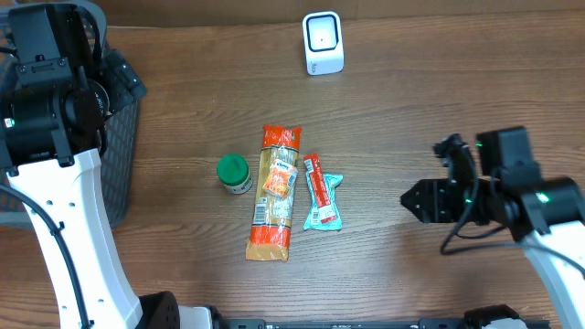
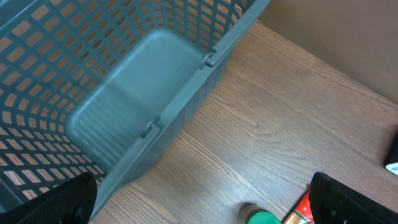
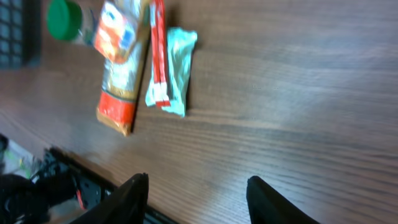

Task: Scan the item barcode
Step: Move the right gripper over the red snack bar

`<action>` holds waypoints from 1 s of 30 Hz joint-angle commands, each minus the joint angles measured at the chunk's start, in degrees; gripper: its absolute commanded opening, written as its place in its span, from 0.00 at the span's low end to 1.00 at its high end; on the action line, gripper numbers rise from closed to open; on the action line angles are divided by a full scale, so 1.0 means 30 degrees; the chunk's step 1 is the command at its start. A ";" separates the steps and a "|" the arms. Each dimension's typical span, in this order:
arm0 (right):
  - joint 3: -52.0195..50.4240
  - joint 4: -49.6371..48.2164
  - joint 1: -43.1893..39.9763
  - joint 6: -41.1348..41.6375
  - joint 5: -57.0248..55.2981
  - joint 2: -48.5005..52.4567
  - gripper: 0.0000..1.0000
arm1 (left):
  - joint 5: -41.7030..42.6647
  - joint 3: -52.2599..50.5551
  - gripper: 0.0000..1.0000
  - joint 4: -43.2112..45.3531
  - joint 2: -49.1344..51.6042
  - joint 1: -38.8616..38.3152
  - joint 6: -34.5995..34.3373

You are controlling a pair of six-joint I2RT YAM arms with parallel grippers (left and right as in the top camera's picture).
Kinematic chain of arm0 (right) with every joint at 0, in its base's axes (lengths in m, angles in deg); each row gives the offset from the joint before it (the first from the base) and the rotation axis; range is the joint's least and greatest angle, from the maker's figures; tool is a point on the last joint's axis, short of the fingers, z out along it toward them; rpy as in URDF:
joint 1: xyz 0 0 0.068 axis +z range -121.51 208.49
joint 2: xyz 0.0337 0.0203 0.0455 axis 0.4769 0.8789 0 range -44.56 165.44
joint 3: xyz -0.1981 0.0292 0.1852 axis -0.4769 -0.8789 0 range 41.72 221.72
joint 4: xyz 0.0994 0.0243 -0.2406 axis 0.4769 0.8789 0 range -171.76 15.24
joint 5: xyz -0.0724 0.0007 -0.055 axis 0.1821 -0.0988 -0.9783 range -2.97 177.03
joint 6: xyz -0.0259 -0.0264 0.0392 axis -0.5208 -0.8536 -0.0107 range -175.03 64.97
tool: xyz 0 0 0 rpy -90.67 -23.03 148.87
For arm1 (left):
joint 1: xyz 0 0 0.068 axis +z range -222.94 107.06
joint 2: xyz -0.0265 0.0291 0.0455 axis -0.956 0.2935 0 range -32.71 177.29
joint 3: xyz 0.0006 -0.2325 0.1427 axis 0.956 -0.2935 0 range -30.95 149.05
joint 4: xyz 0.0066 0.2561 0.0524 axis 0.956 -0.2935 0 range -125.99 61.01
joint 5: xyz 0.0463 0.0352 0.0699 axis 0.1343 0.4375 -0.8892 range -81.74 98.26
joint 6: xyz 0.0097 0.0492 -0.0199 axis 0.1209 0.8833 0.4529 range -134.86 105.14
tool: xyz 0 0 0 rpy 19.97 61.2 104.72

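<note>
Nearest the robot, the right tool [image 1: 413,201] hangs over the right side of the bench [image 1: 411,110], nose pointing left; the right wrist view shows its fingers [image 3: 134,199] part way apart with only bare wood between them, so it holds nothing. The left tool [image 2: 202,190] hovers at the left edge above the rim of the basket [image 2: 124,112], fingers spread wide and also empty. In the middle of the bench five things lie, none lifted: the teal packet [image 1: 323,194] with a red stick pack on it closest to the right tool, the long pasta pack [image 1: 274,194] just beside it with a small orange packet on top, and the green-lidded jar [image 1: 234,174] upright beyond that. At the far edge stands the scanner [image 1: 323,43], dark window visible from above, well apart from all five. The step in hand looks like the reach for a first item, with no scan begun. The next move probably calls for the right tool to travel left, come down across the teal packet's narrow width and close on it, then carry it to the scanner; where the barcode sits cannot be told, so the packet may need turning
</note>
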State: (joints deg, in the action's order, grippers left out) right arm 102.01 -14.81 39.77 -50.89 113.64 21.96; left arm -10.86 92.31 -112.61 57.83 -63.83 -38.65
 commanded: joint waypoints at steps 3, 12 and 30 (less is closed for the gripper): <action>-0.0124 -0.0721 0.1603 -0.0546 0.0138 0.2018 0.56 | -0.0255 0.0211 1.00 0.0000 0.0160 0.0080 0.0175; -0.0124 -0.1311 0.2703 -0.0539 -0.0787 0.4648 0.69 | -0.0255 0.0204 1.00 0.0000 0.0160 0.0080 0.0175; -0.0124 -0.3366 0.2703 -0.0539 -0.1719 0.6448 0.73 | -0.0248 0.0204 1.00 -0.0022 0.0160 0.0080 0.0168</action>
State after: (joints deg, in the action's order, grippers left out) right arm 102.01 -24.14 47.66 -52.22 109.05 41.33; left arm -10.86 92.31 -112.61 57.83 -63.83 -38.65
